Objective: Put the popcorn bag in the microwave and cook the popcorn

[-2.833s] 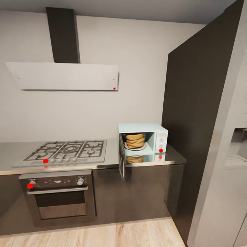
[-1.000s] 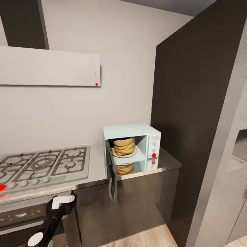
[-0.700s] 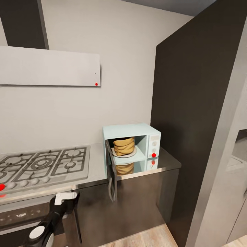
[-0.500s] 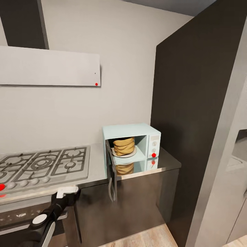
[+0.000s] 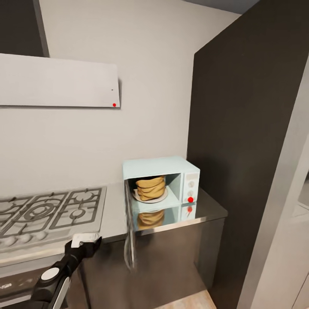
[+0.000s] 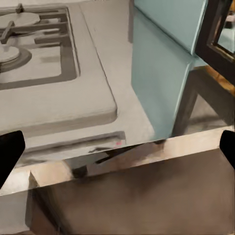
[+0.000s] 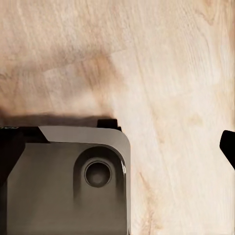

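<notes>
A: Now, item one, the kitchen: since a second ago the whole view has slid closer, so the camera moved, not the fittings. What does that mean?

B: Likely the robot closing in to shut the door; loading looks done.

A: Countertop (image 5: 205, 211)?

B: Grey, glossy, steel-like, mirroring what stands on it. Beside it, a matt grated hob (image 5: 47, 212).

A: Microwave (image 5: 161, 184)?

B: Pale blue box, red dot on the panel, dark glass door (image 5: 129, 231) swung wide past the counter edge.

A: Bag (image 5: 150, 188)?

B: Tan cloth, ringed and wrinkled, upright on a white plate (image 5: 159, 198) inside the cavity.

A: Grippers?

B: Left gripper (image 5: 85, 244), black with white trim, is below the counter edge near the door; its tips sit at the wrist frame's edges, so parted, holding nothing. Right gripper (image 7: 117, 144): tips likewise spread over the wood floor (image 7: 171, 73).
</notes>
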### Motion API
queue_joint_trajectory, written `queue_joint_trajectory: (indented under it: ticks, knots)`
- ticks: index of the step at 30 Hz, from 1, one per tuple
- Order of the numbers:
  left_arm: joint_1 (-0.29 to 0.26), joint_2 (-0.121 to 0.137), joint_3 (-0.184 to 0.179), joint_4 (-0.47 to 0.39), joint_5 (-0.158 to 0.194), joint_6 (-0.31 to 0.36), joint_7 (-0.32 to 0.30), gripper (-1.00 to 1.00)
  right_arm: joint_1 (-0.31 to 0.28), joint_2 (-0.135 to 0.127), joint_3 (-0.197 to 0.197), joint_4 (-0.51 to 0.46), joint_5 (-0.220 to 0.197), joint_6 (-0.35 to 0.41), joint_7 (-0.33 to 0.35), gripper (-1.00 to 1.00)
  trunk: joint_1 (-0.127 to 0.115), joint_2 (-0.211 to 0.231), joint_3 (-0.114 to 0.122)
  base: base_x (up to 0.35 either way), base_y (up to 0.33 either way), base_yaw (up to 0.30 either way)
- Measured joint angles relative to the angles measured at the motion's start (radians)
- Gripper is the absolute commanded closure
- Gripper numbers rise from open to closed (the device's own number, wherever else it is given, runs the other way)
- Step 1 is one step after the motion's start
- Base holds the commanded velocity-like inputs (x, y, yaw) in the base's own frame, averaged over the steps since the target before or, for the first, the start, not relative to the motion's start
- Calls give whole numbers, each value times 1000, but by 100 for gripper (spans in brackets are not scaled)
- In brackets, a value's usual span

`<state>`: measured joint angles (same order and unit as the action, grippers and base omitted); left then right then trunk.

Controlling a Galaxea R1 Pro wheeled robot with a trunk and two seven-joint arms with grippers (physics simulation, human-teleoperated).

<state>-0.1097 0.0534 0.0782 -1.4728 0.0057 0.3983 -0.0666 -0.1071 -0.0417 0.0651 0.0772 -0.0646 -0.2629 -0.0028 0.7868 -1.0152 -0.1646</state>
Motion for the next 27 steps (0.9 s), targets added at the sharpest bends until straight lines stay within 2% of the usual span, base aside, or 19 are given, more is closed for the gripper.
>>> queue_joint_trajectory:
  ticks: [4,7,10,14,16,18,19,20,22,24,27]
  knots:
    - [0,0,-1,2,0,-1,-2,-100,0,0,0,0,0,0,-1,-100,0,0,0,256,-193,-26]
    - [0,0,-6,4,0,0,-37,-100,0,0,0,0,-1,0,0,-100,0,0,0,103,-86,-209]
    - [0,2,-9,4,0,1,-127,-100,0,0,0,0,0,0,0,-100,0,0,0,27,-22,-271]
    - [0,8,-8,5,0,5,-292,-100,0,0,0,0,-1,0,-1,-100,0,0,0,5,-4,-289]
    - [-3,17,-8,0,-3,5,-327,-100,0,0,0,0,0,0,0,-100,0,0,0,1,-1,-290]
    - [-5,35,-8,-9,-4,5,-379,-100,0,0,0,0,0,0,0,-100,0,0,0,0,0,-286]
    - [-6,49,-8,-11,-3,5,-421,-100,0,0,0,0,0,0,-1,-100,0,0,0,0,0,-283]
    - [-7,68,-7,-13,-3,3,-489,-100,0,0,0,0,0,0,-1,-100,0,0,0,0,0,-282]
    - [-7,81,-6,-28,-2,-2,-569,-100,0,0,0,0,0,0,-1,-100,0,0,0,0,0,-279]
    - [-7,83,-5,-38,-1,-4,-594,-100,0,0,0,0,0,0,-1,-100,0,0,0,0,0,-276]
    - [-7,83,3,-42,-1,-4,-589,-100,0,0,0,0,0,0,-1,-100,0,0,0,0,0,-272]
